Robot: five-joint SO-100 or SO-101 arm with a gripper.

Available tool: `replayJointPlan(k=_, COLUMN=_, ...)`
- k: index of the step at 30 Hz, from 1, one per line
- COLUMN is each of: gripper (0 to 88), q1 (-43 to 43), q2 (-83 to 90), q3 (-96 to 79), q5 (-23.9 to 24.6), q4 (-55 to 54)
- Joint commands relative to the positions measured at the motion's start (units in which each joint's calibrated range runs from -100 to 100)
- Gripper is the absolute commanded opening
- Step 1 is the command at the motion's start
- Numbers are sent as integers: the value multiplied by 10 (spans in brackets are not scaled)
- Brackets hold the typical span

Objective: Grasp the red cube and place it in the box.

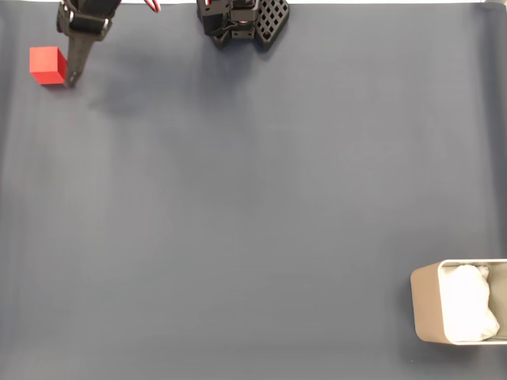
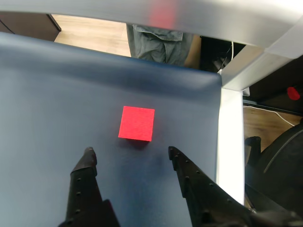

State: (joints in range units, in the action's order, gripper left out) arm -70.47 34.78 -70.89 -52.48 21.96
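The gripper (image 2: 129,153) stands spread wide, holding nothing, with the red cube (image 2: 137,123) just ahead between its fingertips; the box (image 1: 459,313) sits well apart.

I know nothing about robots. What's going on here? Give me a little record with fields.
surface: dark blue-grey mat
red cube: on the mat, near the top left corner in the fixed view, untouched
gripper: jaws open, tips just short of the cube, nothing held
box: beige, bottom right in the fixed view, far from the cube
box contents: white wrinkly lining
progress: cube not yet grasped
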Motion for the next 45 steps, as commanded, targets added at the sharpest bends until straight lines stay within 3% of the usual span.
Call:
replayJointPlan(k=1, gripper=357, q1=12, q2=-2, q3=6, q5=6, q4=-11)
replayJointPlan(k=18, gripper=359, q1=46, q2=-52, q3=54, q5=40, q4=-7)
replayJointPlan(k=45, gripper=358, q1=25, q2=-113, q3=97, q5=26, q4=-19)
